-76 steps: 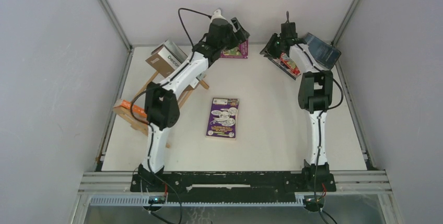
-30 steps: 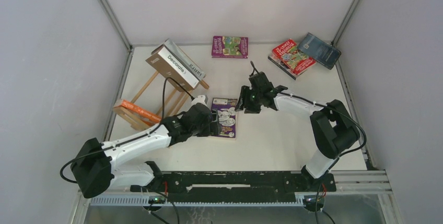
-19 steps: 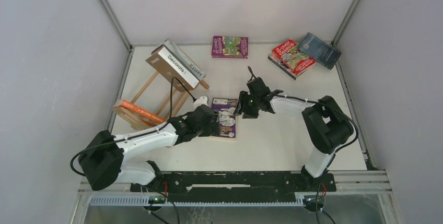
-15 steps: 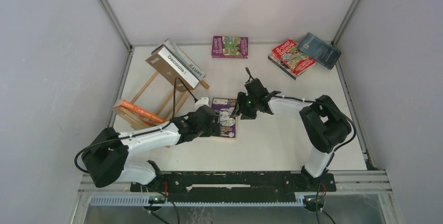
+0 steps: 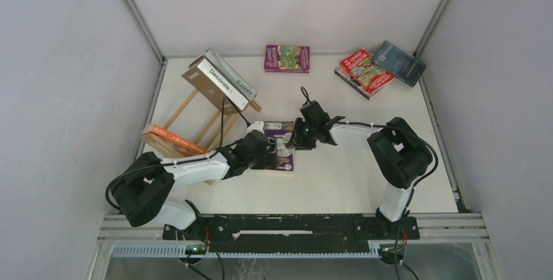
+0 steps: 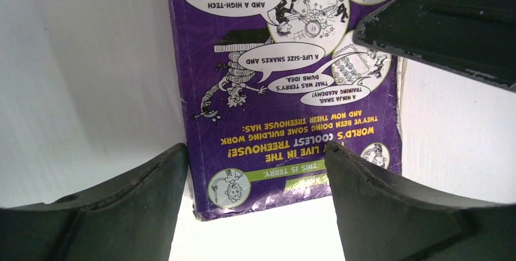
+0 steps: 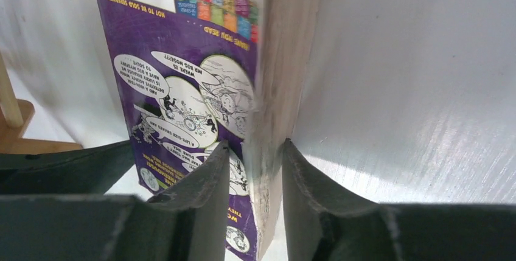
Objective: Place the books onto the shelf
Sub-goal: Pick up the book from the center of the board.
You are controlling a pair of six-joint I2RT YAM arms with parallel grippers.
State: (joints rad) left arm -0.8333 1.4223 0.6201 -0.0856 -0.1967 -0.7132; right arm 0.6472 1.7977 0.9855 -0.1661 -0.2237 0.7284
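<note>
Top view: purple book (image 5: 284, 160) lies mid-table (image 5: 345, 175), near the shelf (image 5: 181, 107), both grippers meeting over it, jaw states unreadable there. Left wrist view alone shows left gripper (image 5: 264, 153) (image 6: 254, 157) spread wide, 1 finger beside the book's (image 6: 292, 90) edge, 1 over its cover. Right wrist view alone shows right gripper (image 5: 295, 140) (image 7: 254, 148) pinched on the book's (image 7: 182, 78) long page edge, 1 finger on the cover, 1 on the opposite side.

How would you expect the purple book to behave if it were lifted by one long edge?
The purple book looks like a paperback, so it would probably sag or fan open when lifted. Its cover looks smooth, so the right gripper, straddling the page edge, might slip. It lies flat and is likely light, so a push should slide it.
</note>
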